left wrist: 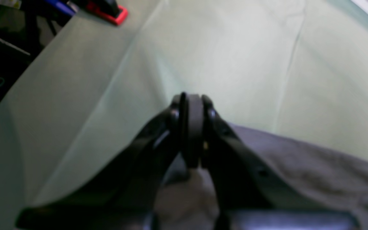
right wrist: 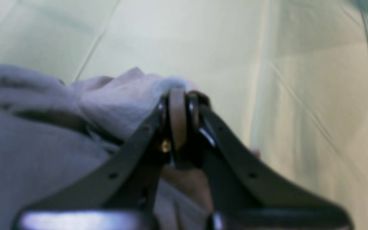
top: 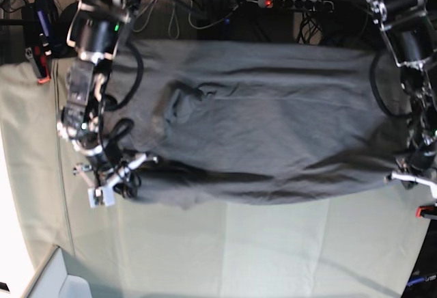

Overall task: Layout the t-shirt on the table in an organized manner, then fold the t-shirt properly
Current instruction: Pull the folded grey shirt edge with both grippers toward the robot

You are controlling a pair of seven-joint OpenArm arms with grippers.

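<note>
**Operator:** Pale green cloth is covering the table, and cables and a power strip are running along its far edge. Where is the t-shirt lying?

**Technician:** The t-shirt is lying spread across the table between the two arms, with creases near the collar. One side edge is reaching the right gripper, the opposite edge the left gripper.

**Operator:** What are the grippers doing?

**Technician:** The right gripper's jaws are pressing together on a bunched fold of grey fabric just behind the tips. The left gripper's jaws are also standing closed; grey fabric is lying directly beneath and behind them, so it appears to be pinching the hem, though the contact itself is hidden.

**Operator:** Which step is in hand?

**Technician:** Judging by the wrinkles, the layout step is proceeding. The next move is calling for both arms pulling apart evenly, tensioning the cloth flat before folding.
</note>
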